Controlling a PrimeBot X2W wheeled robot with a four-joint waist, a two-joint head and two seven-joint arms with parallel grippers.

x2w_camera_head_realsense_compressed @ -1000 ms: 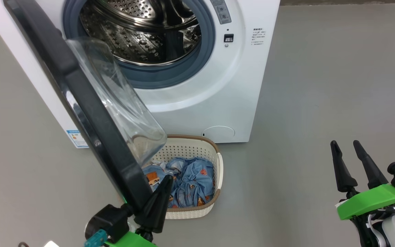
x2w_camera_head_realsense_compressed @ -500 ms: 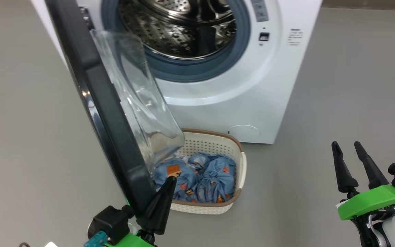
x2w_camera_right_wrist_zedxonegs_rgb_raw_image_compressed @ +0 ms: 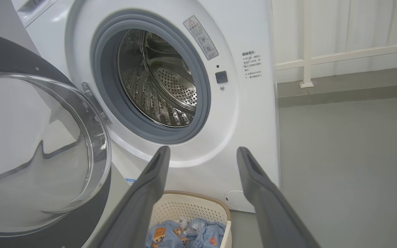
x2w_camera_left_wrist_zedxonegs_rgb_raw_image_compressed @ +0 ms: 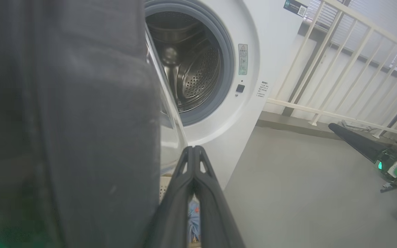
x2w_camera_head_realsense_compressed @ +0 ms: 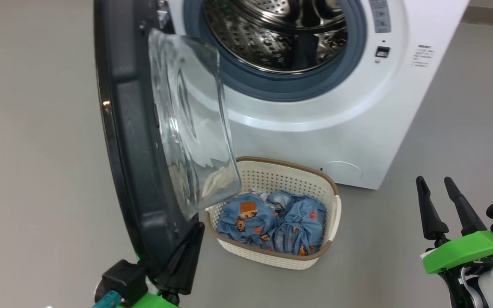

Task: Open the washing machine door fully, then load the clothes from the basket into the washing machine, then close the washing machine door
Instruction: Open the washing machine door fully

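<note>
A plain grey floor (x2w_camera_head_realsense_compressed: 443, 128) lies before the big white front-loading washing machine (x2w_camera_head_realsense_compressed: 357, 128). Its round glossy black door (x2w_camera_head_realsense_compressed: 131, 128), with the clear glass bowl, stands swung out to the left. The left gripper (x2w_camera_head_realsense_compressed: 198, 229), fingers pressed together on nothing, leans on the door's lower inner edge. The light-blue printed clothes (x2w_camera_head_realsense_compressed: 272, 218) lie in the small cream perforated basket (x2w_camera_head_realsense_compressed: 263, 256) just before the machine. The right gripper (x2w_camera_head_realsense_compressed: 434, 182) hovers spread wide and empty.

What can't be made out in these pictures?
- Head view: the washing machine door covers a corner of the basket; the top edge cuts the drum.
- Left wrist view: the blurred door blocks the left side; shut left fingers hide most clothes.
- Print on the washing machine: too small to read.
</note>
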